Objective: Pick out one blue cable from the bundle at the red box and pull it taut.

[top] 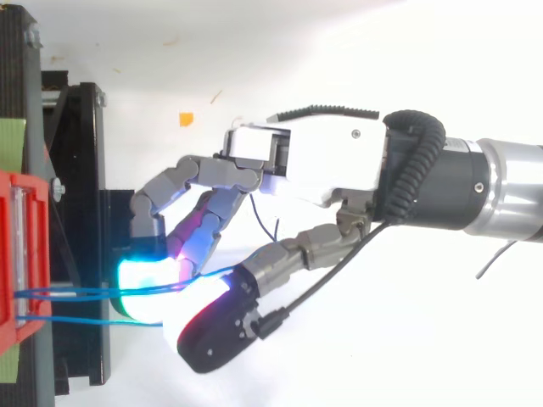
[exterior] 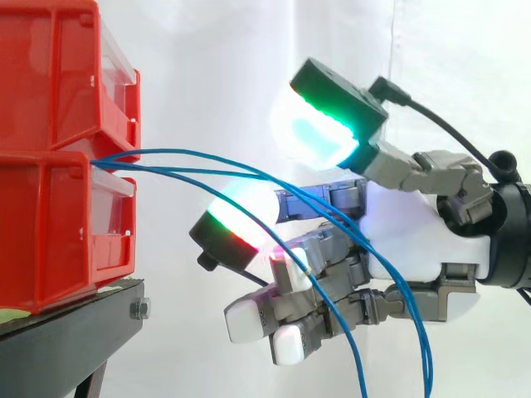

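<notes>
SIDE VIEW: Three blue cables (exterior: 174,152) sag from the red box (exterior: 58,207) at the stand's (exterior: 66,340) edge, thread through the hand (exterior: 406,224) and droop beyond it. None is taut yet, and whether the hand grips one cannot be told.

TOP VIEW: The cables (top: 68,293) leave the box (top: 38,246) and reach the hand (top: 314,161) just off the stand (top: 81,212).
</notes>
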Robot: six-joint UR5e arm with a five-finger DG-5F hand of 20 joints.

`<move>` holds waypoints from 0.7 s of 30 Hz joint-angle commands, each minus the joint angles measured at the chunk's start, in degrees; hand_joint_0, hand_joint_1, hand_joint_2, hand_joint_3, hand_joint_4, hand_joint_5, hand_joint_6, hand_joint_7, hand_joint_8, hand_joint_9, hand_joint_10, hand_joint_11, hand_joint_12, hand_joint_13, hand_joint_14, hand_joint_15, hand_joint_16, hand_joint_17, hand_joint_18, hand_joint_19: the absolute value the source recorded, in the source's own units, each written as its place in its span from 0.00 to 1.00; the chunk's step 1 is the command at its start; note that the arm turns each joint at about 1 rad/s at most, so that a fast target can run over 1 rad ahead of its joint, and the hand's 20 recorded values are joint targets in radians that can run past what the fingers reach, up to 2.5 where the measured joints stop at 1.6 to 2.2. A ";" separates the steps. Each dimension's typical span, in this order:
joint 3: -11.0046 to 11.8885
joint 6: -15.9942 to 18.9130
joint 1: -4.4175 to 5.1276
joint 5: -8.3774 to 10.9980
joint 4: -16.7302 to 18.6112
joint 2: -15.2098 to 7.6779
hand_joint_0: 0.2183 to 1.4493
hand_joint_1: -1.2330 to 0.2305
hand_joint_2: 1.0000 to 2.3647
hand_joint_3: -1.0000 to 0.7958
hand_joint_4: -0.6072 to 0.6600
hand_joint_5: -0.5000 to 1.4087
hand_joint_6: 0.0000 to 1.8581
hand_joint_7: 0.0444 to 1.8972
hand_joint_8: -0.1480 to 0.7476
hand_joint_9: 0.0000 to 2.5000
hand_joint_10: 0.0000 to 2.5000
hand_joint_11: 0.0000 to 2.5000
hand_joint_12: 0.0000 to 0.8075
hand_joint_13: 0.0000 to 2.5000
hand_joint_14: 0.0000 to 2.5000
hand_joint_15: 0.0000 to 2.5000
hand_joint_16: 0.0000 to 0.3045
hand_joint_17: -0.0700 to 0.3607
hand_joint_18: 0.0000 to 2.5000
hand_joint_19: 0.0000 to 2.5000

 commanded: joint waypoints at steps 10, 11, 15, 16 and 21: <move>0.51 0.00 -0.14 -0.09 -0.87 0.01 0.31 0.38 0.01 0.36 0.53 0.20 0.44 0.56 0.45 0.47 0.01 0.24 0.40 0.35 0.01 0.12 0.15 0.40 0.30 0.23; 0.60 0.00 -0.14 -0.09 -0.87 0.01 0.31 0.37 0.01 0.37 0.54 0.20 0.44 0.56 0.45 0.47 0.01 0.24 0.40 0.35 0.00 0.12 0.15 0.40 0.31 0.23; 0.60 -0.09 -0.14 -0.09 -0.87 -0.08 0.31 0.32 0.01 0.40 0.55 0.20 0.46 0.57 0.46 0.46 0.01 0.24 0.40 0.35 0.01 0.12 0.15 0.41 0.31 0.23; 0.51 0.00 -0.14 -0.09 -0.87 0.01 0.32 0.31 0.01 0.41 0.55 0.20 0.46 0.56 0.46 0.46 0.01 0.24 0.40 0.35 0.01 0.12 0.16 0.41 0.31 0.23; 0.60 0.00 -0.14 -0.09 -0.87 -0.08 0.32 0.29 0.01 0.41 0.54 0.19 0.47 0.56 0.46 0.45 0.01 0.24 0.40 0.35 0.01 0.12 0.15 0.41 0.31 0.23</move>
